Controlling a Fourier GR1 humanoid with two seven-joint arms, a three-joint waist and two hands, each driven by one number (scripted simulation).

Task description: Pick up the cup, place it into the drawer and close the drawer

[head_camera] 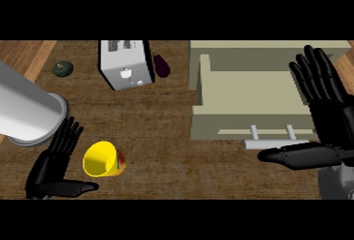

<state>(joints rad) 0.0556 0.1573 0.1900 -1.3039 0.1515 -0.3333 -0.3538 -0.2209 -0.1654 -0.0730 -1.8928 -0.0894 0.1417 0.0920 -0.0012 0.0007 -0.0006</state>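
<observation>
A yellow cup point(104, 160) stands upright on the wooden counter at lower left, its mouth facing up. My left hand point(54, 161) sits just left of it, fingers straight, thumb out toward the cup's base, apart from it. The beige drawer point(239, 91) stands pulled open at right, its handle point(273, 141) toward me. My right hand point(325, 108) is raised flat over the drawer's right side, fingers straight, thumb stretched left near the handle. Neither hand holds anything.
A silver toaster point(126, 63) stands at the back centre with a dark purple eggplant point(161, 65) beside it. A dark green avocado point(63, 68) lies at back left. A large grey cylinder point(27, 110) enters from the left edge, above my left hand.
</observation>
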